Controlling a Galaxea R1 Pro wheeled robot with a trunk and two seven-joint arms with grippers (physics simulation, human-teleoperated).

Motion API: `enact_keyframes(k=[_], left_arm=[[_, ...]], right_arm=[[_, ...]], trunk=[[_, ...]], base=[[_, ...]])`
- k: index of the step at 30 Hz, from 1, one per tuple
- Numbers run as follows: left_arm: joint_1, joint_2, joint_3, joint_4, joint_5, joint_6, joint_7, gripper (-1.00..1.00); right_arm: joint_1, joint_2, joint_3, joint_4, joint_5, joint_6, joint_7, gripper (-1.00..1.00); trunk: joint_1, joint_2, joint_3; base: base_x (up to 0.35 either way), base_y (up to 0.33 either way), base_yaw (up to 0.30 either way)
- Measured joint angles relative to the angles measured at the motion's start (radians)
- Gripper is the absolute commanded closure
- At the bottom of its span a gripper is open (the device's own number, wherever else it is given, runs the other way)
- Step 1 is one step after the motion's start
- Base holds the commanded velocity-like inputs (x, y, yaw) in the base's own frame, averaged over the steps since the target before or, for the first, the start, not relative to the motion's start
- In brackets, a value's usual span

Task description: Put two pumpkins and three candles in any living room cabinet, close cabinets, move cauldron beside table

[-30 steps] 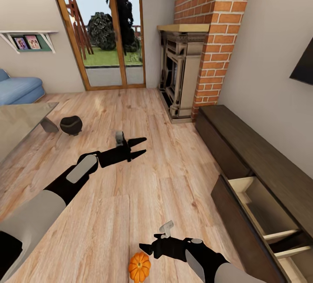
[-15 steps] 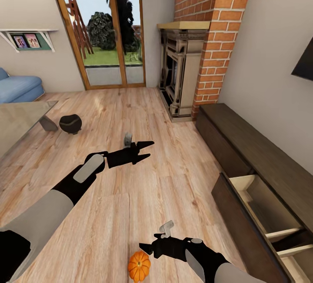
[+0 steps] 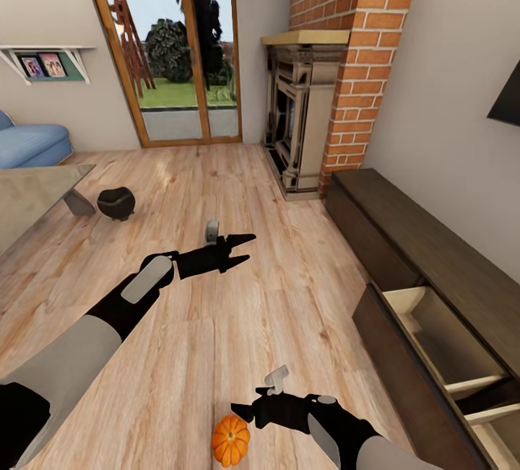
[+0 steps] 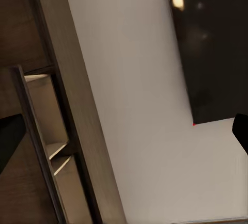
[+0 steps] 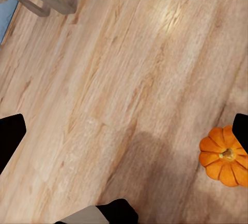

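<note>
Wood floor (image 3: pixel 217 340) bare around orange ribbed pumpkin (image 3: pixel 231 441), just beside right end effector (image 3: pixel 242 412), jaws wide. Left end effector (image 3: pixel 245 250) wide, empty. Cabinet (image 3: pixel 404 239) drawer open. Cauldron (image 3: pixel 116 203) near surface (image 3: pixel 29 196) corner.

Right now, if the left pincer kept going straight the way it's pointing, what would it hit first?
Probably the cabinet. The left pincer points across bare floor toward it, and its wrist view looks at the cabinet's top and open drawer. Depth is unclear, so it might meet the wall above instead.
</note>
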Motion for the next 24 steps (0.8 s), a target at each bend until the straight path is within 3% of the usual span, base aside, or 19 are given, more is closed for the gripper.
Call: enact_keyframes(k=[6,24], left_arm=[[0.0,0.007,-0.001,0.0,0.059,0.0,0.0,-1.0],[0.0,0.008,-0.002,0.0,0.065,0.0,0.0,-1.0]], right_arm=[[0.0,-0.02,0.0,-0.006,0.001,0.003,-0.001,-1.0],[0.0,-0.039,0.0,-0.001,-0.002,-0.019,-0.001,-1.0]], trunk=[[0.023,-0.042,-0.019],[0.092,-0.168,-0.075]], base=[[0.0,0.0,0.0],[0.0,0.0,0.0]])
